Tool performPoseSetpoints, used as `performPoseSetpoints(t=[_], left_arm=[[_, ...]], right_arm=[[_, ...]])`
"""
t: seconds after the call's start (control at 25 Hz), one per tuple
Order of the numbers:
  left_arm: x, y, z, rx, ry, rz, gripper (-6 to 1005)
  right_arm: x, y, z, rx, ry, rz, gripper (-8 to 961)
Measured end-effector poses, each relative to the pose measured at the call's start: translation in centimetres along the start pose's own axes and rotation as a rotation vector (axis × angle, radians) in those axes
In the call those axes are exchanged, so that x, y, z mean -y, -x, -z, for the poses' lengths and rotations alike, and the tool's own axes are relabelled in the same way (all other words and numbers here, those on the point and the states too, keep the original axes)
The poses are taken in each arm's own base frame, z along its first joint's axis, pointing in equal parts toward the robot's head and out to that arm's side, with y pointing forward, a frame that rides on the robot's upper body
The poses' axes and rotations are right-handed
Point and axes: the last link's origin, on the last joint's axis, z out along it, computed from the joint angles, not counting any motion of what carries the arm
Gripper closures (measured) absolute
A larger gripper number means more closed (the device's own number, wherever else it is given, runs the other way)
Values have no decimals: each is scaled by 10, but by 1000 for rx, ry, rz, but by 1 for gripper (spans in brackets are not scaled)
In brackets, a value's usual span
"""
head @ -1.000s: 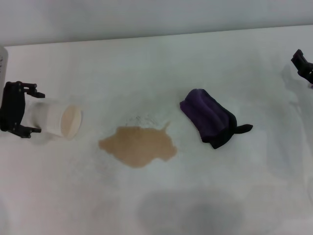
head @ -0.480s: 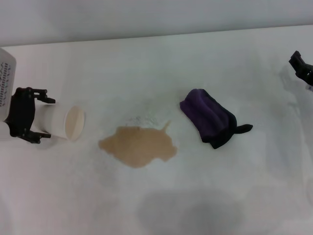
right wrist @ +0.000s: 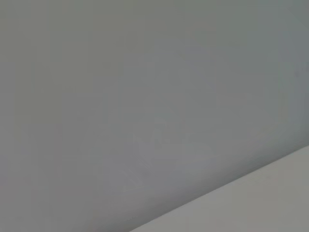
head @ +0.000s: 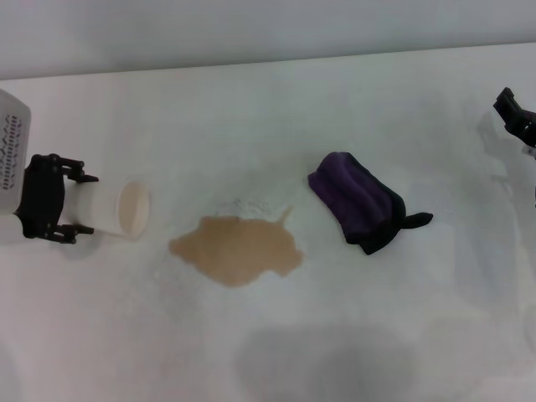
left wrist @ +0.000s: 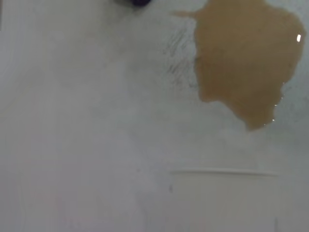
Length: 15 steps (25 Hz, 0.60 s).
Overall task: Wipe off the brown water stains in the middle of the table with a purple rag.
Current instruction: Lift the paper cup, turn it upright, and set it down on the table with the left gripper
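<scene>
Table: big white top (head: 276, 109), plain, w/ faint grey smudges. It fills most of the head view.
Near edge: a soft grey shadow patch (head: 327, 360) lies on the white, close to the robot. It's shade, not a spill.
Spill: the brown puddle (head: 237, 248) sits mid-table, flat and blobby, w/ a thin point at its far right. Left wrist view shows it shiny, so prob. wet. Faint scratchy marks (head: 243, 203) lie just past it.
Rag: purple cloth (head: 355, 201), bunched, black edge and black tail, lies right of the puddle. They're near but not touching. Nothing holds it.
Cup: a cream paper cup (head: 113, 210) lies tipped on its side, left of the puddle, mouth facing the spill.
Left claw: left gripper (head: 57, 209) is closing round the cup's back end.
Right claw: right gripper (head: 519, 117) hangs at the far right edge, well apart from the rag. Its fingers are apart.
Room: a plain grey wall (head: 268, 29) stands behind the table's far edge. Right wrist view shows only grey wall and a bit of white.
Wipe so far: I'd say not begun, the puddle looks whole.
Risk 1: cup mouth points at the spill, so any drops left inside could run out and make more mess.
Risk 2: the rag is lumpy, so a grab on the thin tail alone may slip or drag it.
Risk 3: the puddle is wider than the rag, so one push may just smear brown around.
</scene>
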Motion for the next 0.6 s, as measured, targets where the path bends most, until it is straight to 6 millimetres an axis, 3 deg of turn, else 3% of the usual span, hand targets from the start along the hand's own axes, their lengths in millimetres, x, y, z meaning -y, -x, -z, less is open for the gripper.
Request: performPoseSetpoints(t=[0.12, 0.32, 0.6], left_arm=[[8, -2, 3, -36, -66, 51, 304], [22, 3, 21, -187, -276, 258, 321], [-8, 6, 17, -399, -464, 569, 343]], right_arm=[[0, 0, 0, 0, 0, 0, 95], [-1, 1, -1, 1, 7, 5, 95], [-3, 5, -4, 10, 22, 23, 95]])
